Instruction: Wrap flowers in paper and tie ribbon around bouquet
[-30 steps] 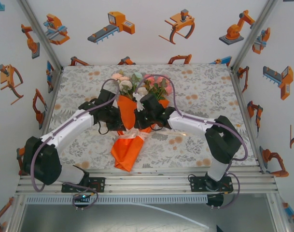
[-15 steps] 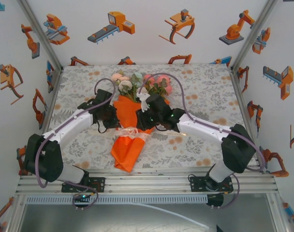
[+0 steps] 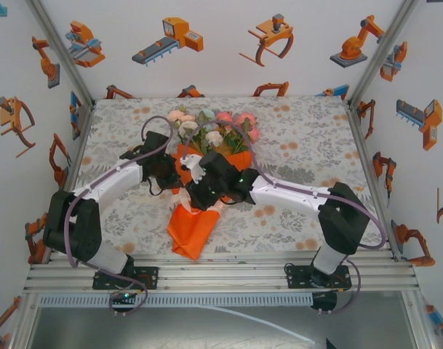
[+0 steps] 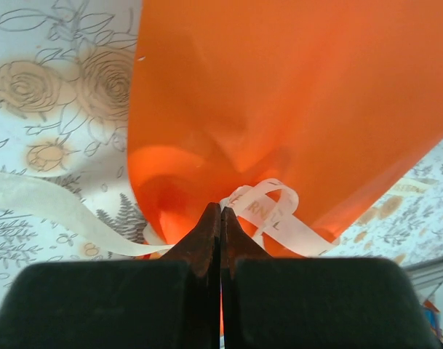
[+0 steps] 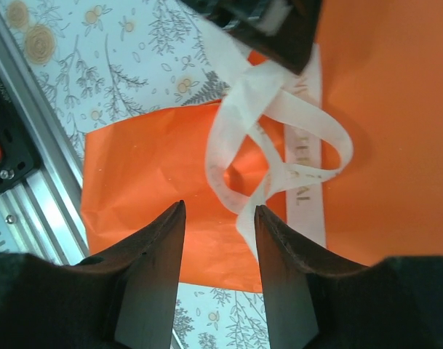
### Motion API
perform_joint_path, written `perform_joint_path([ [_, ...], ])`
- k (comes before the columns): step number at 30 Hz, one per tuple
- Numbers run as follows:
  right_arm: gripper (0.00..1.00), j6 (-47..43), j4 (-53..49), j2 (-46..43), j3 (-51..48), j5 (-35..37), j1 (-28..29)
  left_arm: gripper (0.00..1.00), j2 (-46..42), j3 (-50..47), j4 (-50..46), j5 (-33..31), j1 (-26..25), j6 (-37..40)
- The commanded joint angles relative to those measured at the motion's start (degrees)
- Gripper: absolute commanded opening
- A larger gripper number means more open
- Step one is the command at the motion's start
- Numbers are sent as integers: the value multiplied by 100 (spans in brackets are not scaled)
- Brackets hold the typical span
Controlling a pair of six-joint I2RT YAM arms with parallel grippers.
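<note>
Since the picture before, the right arm (image 3: 286, 193) has swung toward the left. The right gripper (image 3: 197, 190) has left the upper right side of the cone and now hangs over its middle, and its jaws have come apart.

Nearest to us, the narrow end of the bouquet (image 3: 190, 234) lies close to the front edge of the table (image 3: 308, 138) and points at the space between the two bases. A little further, the ribbon (image 5: 306, 182) goes around the waist of the paper (image 4: 294, 94) and makes some loose loops there.

The right arm is bent at the elbow, and its forearm lies low across the table. In its wrist view the jaws stand partly apart with nothing between them, just above the loops.

The left arm (image 3: 108, 185) reaches forward and inward to the left side of the cone. The left gripper (image 4: 221, 211) has its jaws pressed together, with the tips above the paper beside a ribbon loop. We cannot tell if it pinches the ribbon.

Farthest, the flowers (image 3: 214, 127) spread out of the wide end.
</note>
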Motion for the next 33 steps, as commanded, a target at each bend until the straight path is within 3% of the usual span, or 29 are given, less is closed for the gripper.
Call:
perform_joint_path([
  [1,43,292,496,-117,60,-62,52,0,29,252,170,514,4,-271],
  [4,43,953,1420,-135,-218,63,178,0,41,221,339,758,14,-596],
  [8,44,1601,2855,-43,-754,1300,559,0,183,256,435,881,43,-1018],
  [13,44,1821,3608,256,-1022,2079,609,0,419,245,623,1176,120,-1506],
  [17,45,1722,3306,86,-1196,2939,597,0,434,302,627,1244,140,-1460],
  [20,52,1711,3312,64,-1282,2573,447,0,299,264,655,1172,142,-1469],
  [24,40,1778,3485,541,-889,1692,433,0,354,312,691,1258,137,-1511],
  [26,39,1844,3398,772,-712,1761,428,0,417,362,669,1267,144,-1501],
  [29,48,1762,3384,955,-632,2043,405,0,491,376,640,1211,147,-1441],
  [33,50,1902,2970,1222,-355,2229,343,0,616,413,648,1192,153,-1340],
])
